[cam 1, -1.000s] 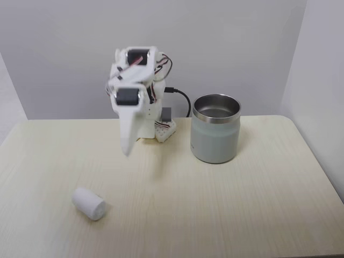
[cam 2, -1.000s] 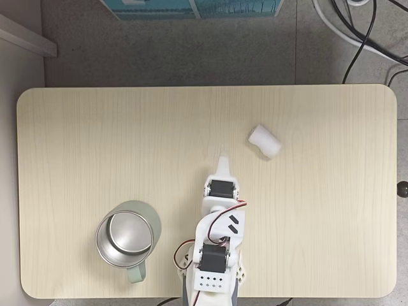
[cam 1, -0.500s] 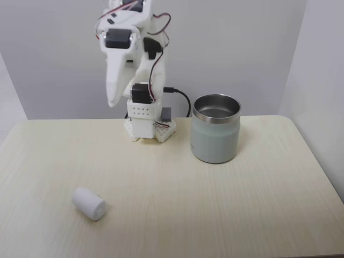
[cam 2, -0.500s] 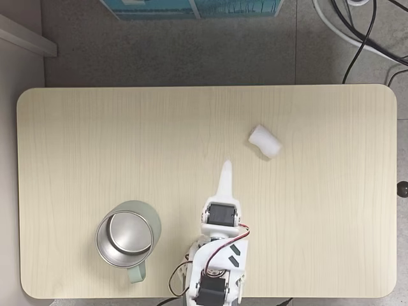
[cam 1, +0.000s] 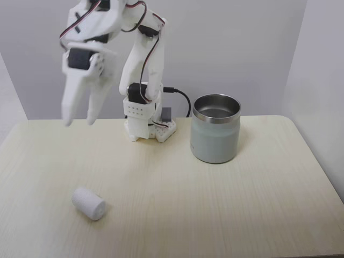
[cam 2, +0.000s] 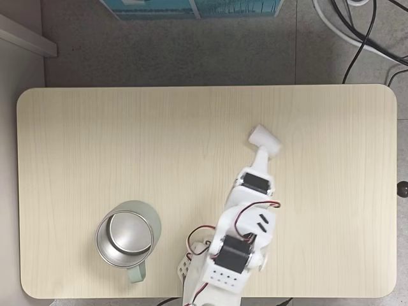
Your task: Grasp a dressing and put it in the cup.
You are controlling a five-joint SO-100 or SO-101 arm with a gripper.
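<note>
Fixed view from the front, tool (cam 1: 78,122) raised with fingers spread wide, dressing (cam 1: 88,203) lying on tabletop (cam 1: 226,204) below it, cup (cam 1: 215,128) well right.

You have one fixed camera facing the arm from the counter's (cam 1: 226,215) front edge at a low angle, another looking straight down; both share the whole counter (cam 2: 127,127).

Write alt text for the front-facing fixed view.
A white robot arm holds its open end effector high above a small white dressing lying on a pale wooden table. A grey-green steel-rimmed cup stands to the right.
</note>
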